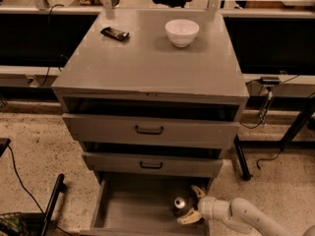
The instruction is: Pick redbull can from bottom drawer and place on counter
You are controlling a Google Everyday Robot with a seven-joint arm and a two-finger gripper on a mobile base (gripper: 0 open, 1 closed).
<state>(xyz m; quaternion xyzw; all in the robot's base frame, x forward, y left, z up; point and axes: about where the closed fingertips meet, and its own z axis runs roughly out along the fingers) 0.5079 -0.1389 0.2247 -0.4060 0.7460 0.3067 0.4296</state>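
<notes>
the redbull can [179,202] stands upright in the bottom drawer [123,214], at its right side towards the near end, only its shiny top showing clearly. the drawer is pulled out, so that part is done. the gripper [191,204] has reached in from the right, low in the drawer, and its jaws are spread wide, one finger on the far side of the can and one on the near side. they look very near the can, but i cannot tell whether they touch it. by my reading the grasp is not yet made, so closing, lifting the can out and setting it down are all left. the tabletop [147,63] above carries a white bowl [182,32] far right and a black wrapped bar [115,33] far left, with bare grey surface nearer.
</notes>
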